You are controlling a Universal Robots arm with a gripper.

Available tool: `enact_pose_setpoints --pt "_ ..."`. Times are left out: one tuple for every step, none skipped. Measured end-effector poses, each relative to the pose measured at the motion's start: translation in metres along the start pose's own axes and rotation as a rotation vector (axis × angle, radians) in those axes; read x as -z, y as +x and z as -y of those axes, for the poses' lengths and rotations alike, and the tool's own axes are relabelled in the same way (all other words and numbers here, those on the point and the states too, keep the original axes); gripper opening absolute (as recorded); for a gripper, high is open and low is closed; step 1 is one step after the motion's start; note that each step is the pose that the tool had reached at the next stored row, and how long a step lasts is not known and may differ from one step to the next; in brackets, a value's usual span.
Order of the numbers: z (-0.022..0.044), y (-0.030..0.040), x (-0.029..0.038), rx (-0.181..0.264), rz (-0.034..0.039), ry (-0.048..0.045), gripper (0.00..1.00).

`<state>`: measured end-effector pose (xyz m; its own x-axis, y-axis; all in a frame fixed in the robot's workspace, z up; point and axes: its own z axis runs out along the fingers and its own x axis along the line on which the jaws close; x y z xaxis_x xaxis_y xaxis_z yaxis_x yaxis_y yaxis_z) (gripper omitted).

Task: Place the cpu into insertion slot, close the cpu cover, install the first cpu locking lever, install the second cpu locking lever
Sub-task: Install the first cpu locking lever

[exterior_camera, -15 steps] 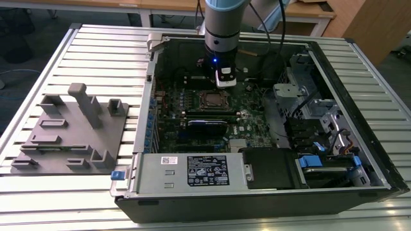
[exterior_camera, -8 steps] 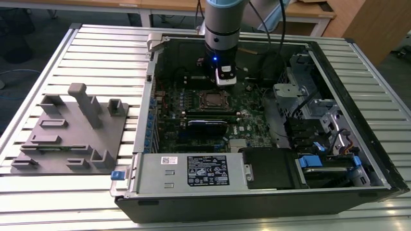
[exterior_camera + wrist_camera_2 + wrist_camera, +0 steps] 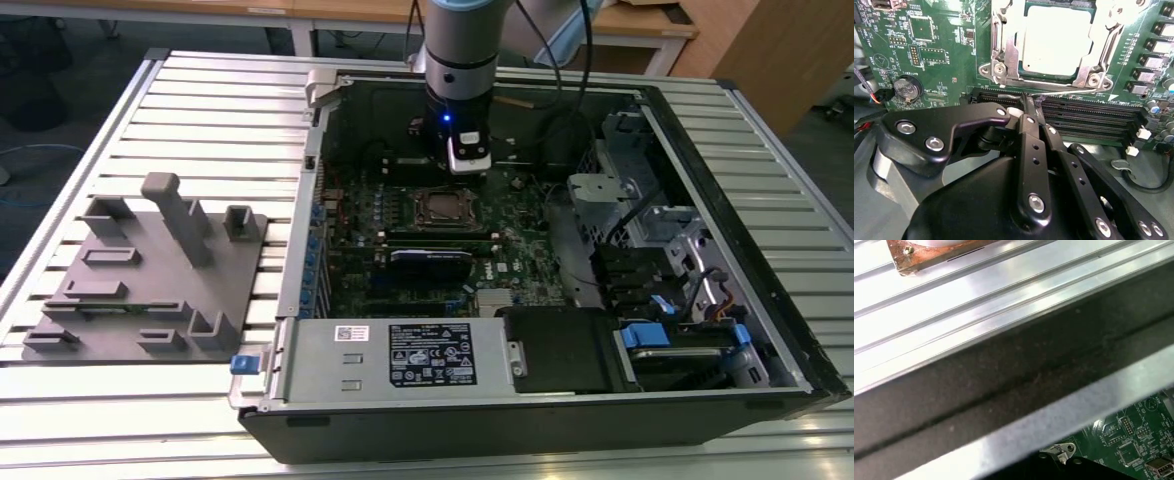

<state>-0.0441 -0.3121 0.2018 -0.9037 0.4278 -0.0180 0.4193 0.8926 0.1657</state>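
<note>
The claw (image 3: 1029,100) has its fingers drawn together, tips right at a thin wire locking lever (image 3: 1074,91) that runs along the socket's near edge; whether they actually pinch it I cannot tell. Just beyond the tips, the cpu (image 3: 1056,42) lies seated in the insertion slot (image 3: 439,207), with the cpu cover (image 3: 1004,55) folded down around it. The lever looks like slick, springy steel, likely stiff to push and best taken at its free end; the chip is light and fragile. Beneath the claw, black memory slots (image 3: 1089,112) cross the green motherboard (image 3: 939,35). Farther out, the case (image 3: 534,425) walls and slatted metal table (image 3: 200,110) leave little room.
</note>
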Motion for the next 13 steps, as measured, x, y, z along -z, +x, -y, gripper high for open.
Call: enact_pose_setpoints --pt "0.0 0.0 -0.0001 0.0 0.0008 0.0008 0.1" --pt "-0.0001 0.0001 -0.0001 0.0 0.0021 0.0026 0.1" --pt "-0.0001 0.0001 -0.0001 0.001 0.005 0.0064 0.1" --pt "-0.0001 0.0001 -0.0001 0.001 0.008 0.0101 0.1" --pt "0.0 0.0 -0.0001 0.002 0.0094 0.0111 0.1" --pt "0.0 0.0 -0.0001 0.002 0.0094 0.0111 0.1" --pt "0.0 0.0002 0.0 0.002 0.01 0.011 0.1" --pt "0.0001 0.0004 0.0 0.002 0.0114 0.0104 0.1" --pt "0.0002 0.0006 0.0 0.002 0.0127 0.0097 0.1" --pt "0.0002 0.0007 0.0 0.002 0.0131 0.0095 0.1" --pt "0.0003 0.0009 0.0 0.002 0.0139 0.0091 0.1" --pt "0.0005 0.0011 0.0 0.003 0.0156 0.0083 0.1" --pt "0.0006 0.0014 -0.0001 0.003 0.0183 0.0071 0.1"
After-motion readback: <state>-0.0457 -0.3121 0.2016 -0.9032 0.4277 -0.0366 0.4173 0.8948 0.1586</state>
